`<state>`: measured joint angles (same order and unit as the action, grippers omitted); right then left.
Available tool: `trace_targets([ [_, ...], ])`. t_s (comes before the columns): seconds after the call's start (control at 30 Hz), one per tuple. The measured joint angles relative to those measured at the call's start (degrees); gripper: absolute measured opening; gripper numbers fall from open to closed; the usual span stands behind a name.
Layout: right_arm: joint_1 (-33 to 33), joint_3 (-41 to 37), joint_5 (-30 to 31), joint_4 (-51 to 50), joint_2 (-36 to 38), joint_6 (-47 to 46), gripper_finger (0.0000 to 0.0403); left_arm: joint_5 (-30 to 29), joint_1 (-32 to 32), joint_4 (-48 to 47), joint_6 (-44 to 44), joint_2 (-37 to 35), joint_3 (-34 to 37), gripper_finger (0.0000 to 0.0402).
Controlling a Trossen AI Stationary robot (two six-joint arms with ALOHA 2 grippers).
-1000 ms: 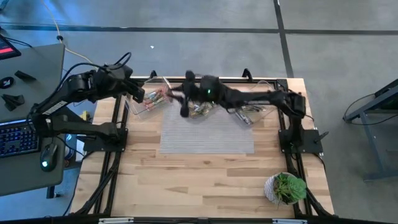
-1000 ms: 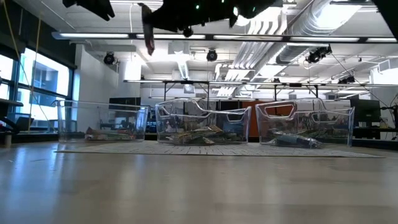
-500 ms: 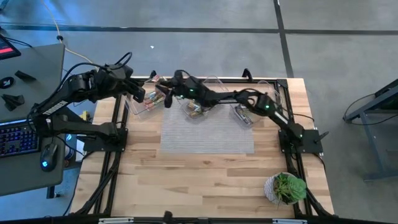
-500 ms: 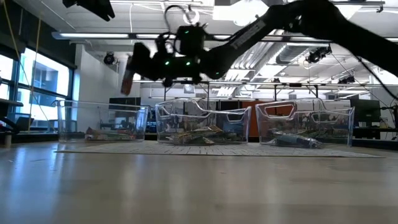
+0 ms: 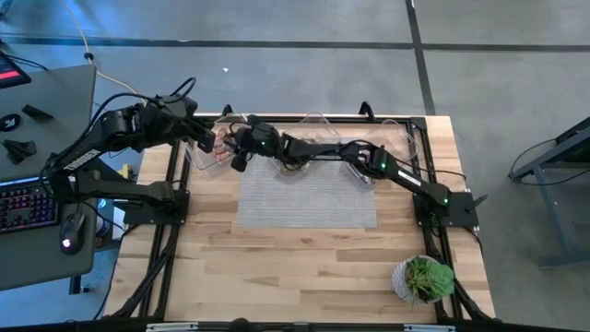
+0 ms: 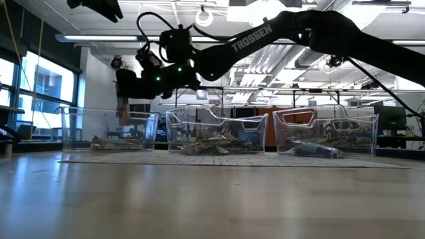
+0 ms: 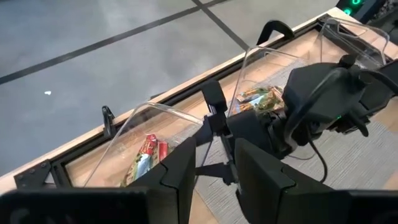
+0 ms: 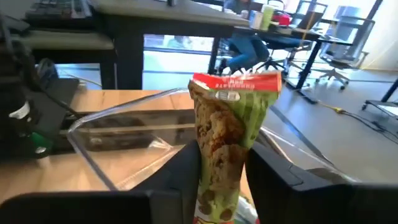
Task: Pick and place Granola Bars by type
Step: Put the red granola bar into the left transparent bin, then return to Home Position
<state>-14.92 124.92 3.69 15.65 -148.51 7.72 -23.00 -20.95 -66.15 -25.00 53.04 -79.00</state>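
My right gripper (image 5: 238, 155) reaches across the table and hangs over the left clear tub (image 5: 205, 155), shut on a granola bar (image 8: 225, 134) with a green wrapper and a red end strip. In the low view the bar (image 6: 123, 109) hangs above the left tub's (image 6: 80, 127) rim. Several red-green bars (image 7: 146, 158) lie on that tub's floor. More bars (image 7: 261, 98) lie in the middle tub (image 5: 297, 159). My left gripper (image 7: 214, 171) is open and empty, high over the table's far left corner (image 5: 198, 129). My right gripper pinches the granola bar between its two fingers (image 8: 183, 177), near the red-strip end. The fingers point nearly level and the bar hangs down across them. The bar hangs clear below the gripper, its red-strip end (image 8: 236, 81) uppermost, over the left tub.
Three clear tubs stand in a row at the far edge of a grey mat (image 5: 304, 198); the right tub (image 5: 369, 164) holds darker bars. A potted plant (image 5: 424, 277) stands at the near right corner. A desk with a keyboard (image 5: 23, 203) stands left of the table.
My right gripper has gone toward the table's left edge, from over the middle tub to over the left tub, and has come down, carrying the granola bar. The bar stays hanging below the fingers and now reaches the left tub's rim height.
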Motion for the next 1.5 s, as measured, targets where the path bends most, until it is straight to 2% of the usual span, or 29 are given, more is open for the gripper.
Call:
trace_targets([
  [0.3, -0.8, 0.0, 1.9, 0.2, 0.0, -5.3, 0.0163, 2.9, 0.0, 0.0, -2.5, 0.0, 0.0, 0.0108],
  [0.47, -0.8, -0.2, -2.3, 0.0, 0.8, -8.4, 0.0176, 3.1, 0.0, 0.0, -2.5, 0.0, 0.0, 0.0108],
  [0.63, 0.6, -0.1, -9.7, -3.5, 6.5, -7.7, 0.0176, 3.1, 0.0, -0.3, -2.4, 0.0, 0.0, 0.0108],
  [0.73, 1.2, -0.1, -15.7, -12.4, 12.5, -5.4, 0.0177, 3.1, 0.0, -2.6, -2.5, -0.3, 0.0, 0.0108],
  [0.8, 1.4, -0.1, -17.6, -22.3, 17.7, -1.9, 0.0177, 2.6, 0.0, -4.9, -2.8, -1.3, 0.0, 0.0108],
  [0.93, 2.4, 0.0, -14.6, -44.0, 30.8, 4.2, 0.0177, 1.2, 0.0, -8.6, -4.0, -5.1, 0.0, 0.0108],
  [1.03, 4.0, 0.0, -9.5, -59.2, 39.3, 4.8, 0.0177, 1.0, 0.0, -9.3, -5.0, -10.0, 0.8, 0.0108],
  [1.13, 6.4, -0.1, -6.9, -72.4, 45.4, 5.7, 0.0177, 0.9, 0.0, -7.7, -3.7, -17.3, 5.3, 0.0108],
  [1.23, 8.3, -0.8, -8.1, -79.3, 49.8, 6.1, 0.0177, 4.8, 0.0, 0.9, -2.8, -26.1, 14.2, 0.0108],
  [1.3, 9.1, -5.0, -9.2, -78.2, 53.8, 6.0, 0.0177, 11.2, 0.0, 8.9, 0.9, -31.5, 21.5, 0.0108],
  [1.37, 9.6, -12.4, -9.2, -74.3, 58.8, 5.3, 0.0177, 17.7, 0.0, 17.5, 4.6, -36.6, 28.9, 0.0108],
  [1.43, 9.9, -22.4, -7.4, -68.7, 64.6, 4.1, 0.0177, 23.3, 0.0, 26.1, 7.3, -41.3, 36.1, 0.0108],
  [1.5, 9.9, -33.5, -4.9, -62.1, 71.3, 1.7, 0.0177, 26.0, 0.0, 32.9, 9.0, -45.3, 42.7, 0.0108],
])
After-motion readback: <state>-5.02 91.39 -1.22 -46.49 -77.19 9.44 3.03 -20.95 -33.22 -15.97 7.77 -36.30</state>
